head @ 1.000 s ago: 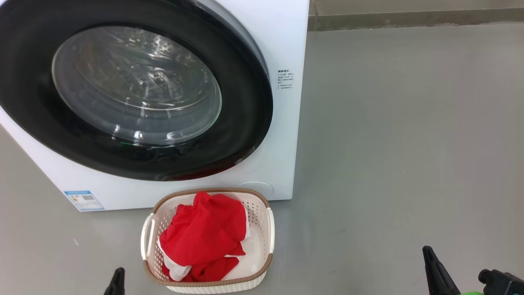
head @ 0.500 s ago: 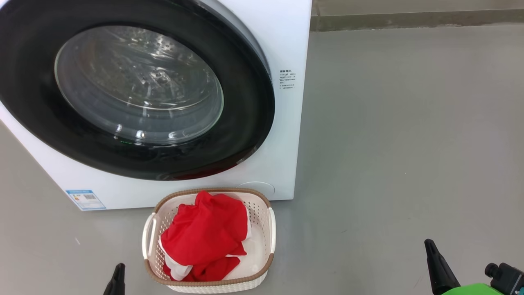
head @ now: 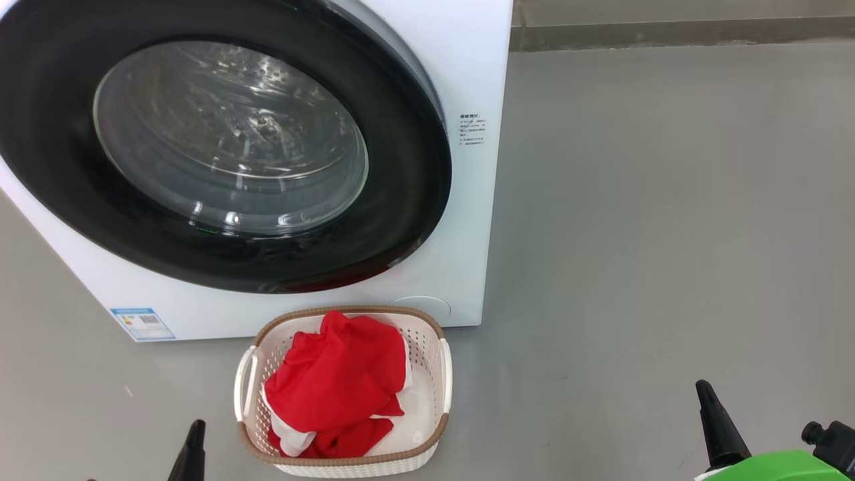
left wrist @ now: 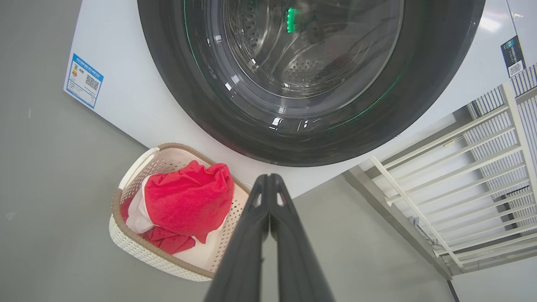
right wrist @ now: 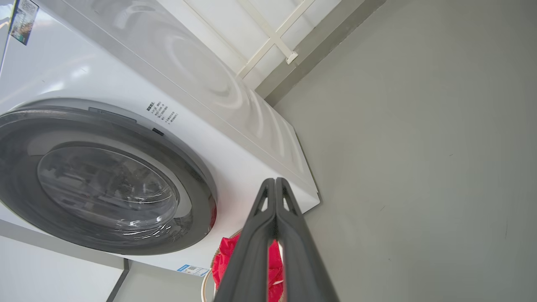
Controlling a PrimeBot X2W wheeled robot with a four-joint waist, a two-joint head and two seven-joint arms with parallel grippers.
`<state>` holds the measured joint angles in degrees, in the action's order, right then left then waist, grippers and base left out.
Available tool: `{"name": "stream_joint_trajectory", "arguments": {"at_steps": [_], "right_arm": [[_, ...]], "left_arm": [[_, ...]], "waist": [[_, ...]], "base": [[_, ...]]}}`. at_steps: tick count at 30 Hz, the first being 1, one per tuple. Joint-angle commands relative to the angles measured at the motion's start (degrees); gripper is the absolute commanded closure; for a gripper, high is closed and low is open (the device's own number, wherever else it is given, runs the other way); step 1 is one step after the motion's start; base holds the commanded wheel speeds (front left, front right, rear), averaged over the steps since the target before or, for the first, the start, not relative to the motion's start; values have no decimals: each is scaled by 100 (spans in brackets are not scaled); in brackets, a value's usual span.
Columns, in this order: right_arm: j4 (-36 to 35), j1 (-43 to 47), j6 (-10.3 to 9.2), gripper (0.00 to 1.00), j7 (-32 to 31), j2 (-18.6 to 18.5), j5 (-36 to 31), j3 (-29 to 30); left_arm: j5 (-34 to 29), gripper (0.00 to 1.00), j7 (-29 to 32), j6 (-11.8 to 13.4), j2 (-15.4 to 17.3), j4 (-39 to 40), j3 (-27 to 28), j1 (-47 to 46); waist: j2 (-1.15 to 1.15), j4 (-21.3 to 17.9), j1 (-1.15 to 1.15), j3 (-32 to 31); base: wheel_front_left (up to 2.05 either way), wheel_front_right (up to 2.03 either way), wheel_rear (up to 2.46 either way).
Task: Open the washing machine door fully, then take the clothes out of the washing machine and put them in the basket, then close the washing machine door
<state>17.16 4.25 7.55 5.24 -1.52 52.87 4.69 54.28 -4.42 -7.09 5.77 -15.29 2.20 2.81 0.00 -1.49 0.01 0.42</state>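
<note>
Head view: washing machine door (head: 230,137) looked closed, clothes (head: 337,387) sat in basket (head: 433,374) just right of clenched, empty left gripper (head: 194,451), right gripper (head: 718,427) likewise; task looked done.

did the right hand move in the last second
Yes. The right hand has risen slightly up the head view, while the basket kept its height.

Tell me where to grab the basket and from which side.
Take the basket by its right handle: it is a raised loop on the outer wall, apart from the clothes. Probably best to come from above on the robot's right, one finger through the loop.
</note>
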Motion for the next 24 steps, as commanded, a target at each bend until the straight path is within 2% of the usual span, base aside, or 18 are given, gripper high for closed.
{"name": "stream_joint_trajectory", "arguments": {"at_steps": [1, 24], "right_arm": [[-171, -290, -3, 100, -33, -105, 162, -28], [-226, -570, -4, 100, -436, -139, 1599, 21]], "left_arm": [[147, 100, 41, -19, 52, 122, 156, -275], [1511, 100, 437, -27, -76, 123, 262, -510]], "waist": [[0, 3, -1, 0], [0, 58, -1, -9]], "base": [[0, 0, 0], [0, 0, 0]]}}
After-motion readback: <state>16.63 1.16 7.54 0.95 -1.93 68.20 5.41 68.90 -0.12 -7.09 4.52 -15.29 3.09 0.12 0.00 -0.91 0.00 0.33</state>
